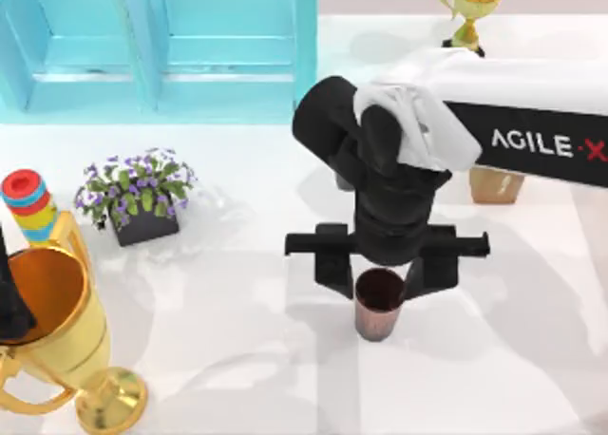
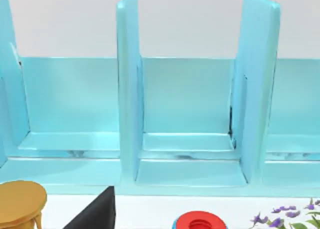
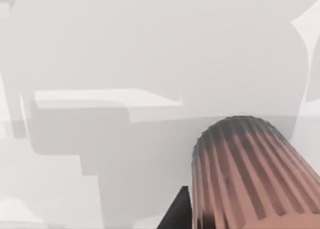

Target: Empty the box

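Note:
The box (image 1: 496, 186) is the large light-blue one with compartments at the back left. My right gripper (image 1: 380, 281) points down at the table's middle, its two fingers (image 1: 334, 269) pressed against either side of a brown ribbed cup (image 1: 378, 307) that stands upright on the table. In the right wrist view the cup (image 3: 250, 174) looms large beside one dark fingertip (image 3: 176, 213). My left arm (image 1: 11, 297) stays parked at the far left edge, over a gold trophy.
The light-blue box (image 1: 161, 46) spans the back left. A dark planter with purple flowers (image 1: 141, 196) sits left of centre. A large gold trophy (image 1: 66, 330) and a stack of coloured rings (image 1: 27, 205) stand at the left, and a second trophy (image 1: 470, 3) at the back right.

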